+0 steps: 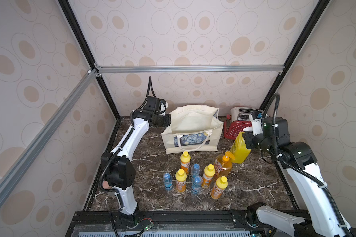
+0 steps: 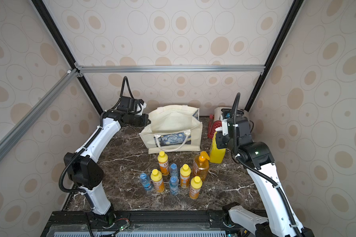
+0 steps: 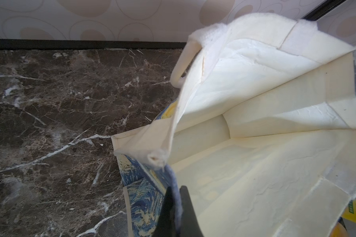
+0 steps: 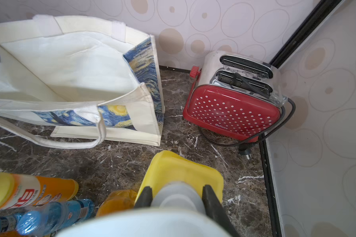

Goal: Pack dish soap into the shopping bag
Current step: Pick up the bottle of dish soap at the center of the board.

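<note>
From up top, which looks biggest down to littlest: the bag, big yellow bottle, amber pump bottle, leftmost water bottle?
In a top view:
1. shopping bag
2. big yellow bottle, partly hidden
3. amber pump bottle, nearly alike
4. leftmost water bottle

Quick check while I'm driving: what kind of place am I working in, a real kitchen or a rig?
Most likely a staged test booth, not a real kitchen: bare aluminium frame rails run along wallpapered panels around a marble-look tabletop, with a red toaster as a kitchen prop.

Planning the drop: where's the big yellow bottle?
In both top views the big yellow bottle is right of the shopping bag, in front of the red toaster, its white neck in the right gripper.
</note>
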{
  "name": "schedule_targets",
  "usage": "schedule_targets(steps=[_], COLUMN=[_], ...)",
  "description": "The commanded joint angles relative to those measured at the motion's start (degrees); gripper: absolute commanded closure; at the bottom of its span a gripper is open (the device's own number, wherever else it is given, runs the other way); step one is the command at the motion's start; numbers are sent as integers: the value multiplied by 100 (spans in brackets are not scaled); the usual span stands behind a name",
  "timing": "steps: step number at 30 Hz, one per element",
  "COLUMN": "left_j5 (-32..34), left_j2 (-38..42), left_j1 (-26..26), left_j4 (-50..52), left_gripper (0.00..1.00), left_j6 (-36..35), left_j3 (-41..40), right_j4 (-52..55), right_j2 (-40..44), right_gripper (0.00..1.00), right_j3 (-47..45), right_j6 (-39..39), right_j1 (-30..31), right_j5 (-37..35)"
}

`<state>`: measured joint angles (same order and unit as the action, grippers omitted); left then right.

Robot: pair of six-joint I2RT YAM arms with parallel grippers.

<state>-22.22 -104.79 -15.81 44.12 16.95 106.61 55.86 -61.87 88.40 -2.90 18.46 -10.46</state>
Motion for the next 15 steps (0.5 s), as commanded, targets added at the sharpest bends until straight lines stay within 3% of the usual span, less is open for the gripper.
schedule_targets(steps=[1,15], left_j5=[-134,-289], left_j2=[-127,-264], left_j1=[-65,-172], left_j4=[79,16], left_gripper=[100,100], left_j6=[-59,-70], left_j3=[27,97], right_j4=[-1018,-1001], right_j2=[83,-1099], right_gripper=[100,100], right_j3=[929,3088], right_j6=[111,202], right_j1=[103,187], right_j5=[318,1096])
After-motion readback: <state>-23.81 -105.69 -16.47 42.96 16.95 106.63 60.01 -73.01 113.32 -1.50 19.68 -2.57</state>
